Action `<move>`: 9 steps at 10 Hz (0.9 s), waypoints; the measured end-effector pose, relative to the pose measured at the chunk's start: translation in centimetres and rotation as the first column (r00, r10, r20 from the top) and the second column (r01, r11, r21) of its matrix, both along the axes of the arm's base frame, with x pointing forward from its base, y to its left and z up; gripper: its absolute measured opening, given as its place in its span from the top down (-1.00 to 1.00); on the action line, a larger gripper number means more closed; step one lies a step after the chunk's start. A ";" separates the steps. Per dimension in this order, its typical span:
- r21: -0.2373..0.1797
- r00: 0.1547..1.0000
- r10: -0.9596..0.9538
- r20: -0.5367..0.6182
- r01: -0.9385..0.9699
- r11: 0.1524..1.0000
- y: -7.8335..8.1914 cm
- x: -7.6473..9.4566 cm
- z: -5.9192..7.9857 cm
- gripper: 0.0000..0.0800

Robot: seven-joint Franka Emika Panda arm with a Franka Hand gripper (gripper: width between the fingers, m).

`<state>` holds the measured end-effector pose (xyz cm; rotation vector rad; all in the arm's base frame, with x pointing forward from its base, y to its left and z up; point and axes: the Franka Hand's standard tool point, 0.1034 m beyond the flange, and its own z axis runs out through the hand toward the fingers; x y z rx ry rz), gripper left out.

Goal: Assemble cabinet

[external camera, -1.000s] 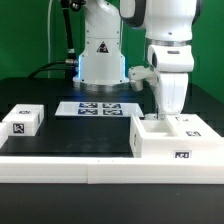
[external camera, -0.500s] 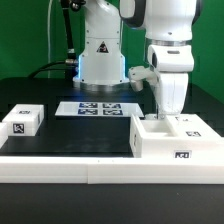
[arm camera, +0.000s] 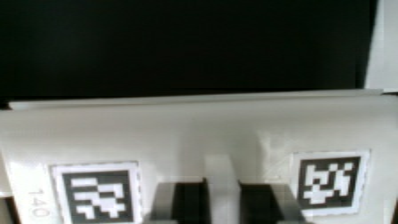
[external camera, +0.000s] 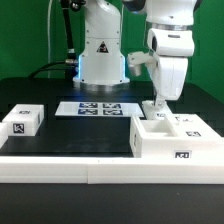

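At lower right of the frame, on the counter (external camera: pixel 90 138): cabinet (external camera: pixel 172 142). Just above its top, claw (external camera: pixel 158 106); closed on a white piece. If lowered off-centre, could catch a panel rim and shove the cabinet.

Exterior camera: set low just off the front edge of the worktop (external camera: pixel 70 130). Faces level across it to the robot base (external camera: pixel 100 60) at the back edge. Mid range, full width seen.

Wrist camera: on the arm, looking down, very close on the cabinet (arm camera: pixel 196 120), with dark worktop beyond.

Shared: cabinet (external camera: pixel 170 138), by the front edge at the exterior view's right.
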<state>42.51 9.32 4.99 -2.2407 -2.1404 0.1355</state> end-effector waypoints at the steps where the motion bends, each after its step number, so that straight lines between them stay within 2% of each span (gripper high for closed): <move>1: -0.004 1.000 0.000 0.005 0.000 1.000 -0.1 0.2 0.5 0.83; 4: -0.018 1.000 -0.012 0.004 0.012 1.000 -1.4 0.6 1.6 0.83; 6: -0.021 1.000 -0.014 0.005 0.014 1.000 -2.5 1.5 2.2 0.83; 8: -0.020 1.000 -0.022 0.004 0.022 1.000 -3.2 2.3 2.2 0.83; 9: -0.018 1.000 -0.023 -0.004 0.022 1.000 -3.1 2.3 1.7 0.83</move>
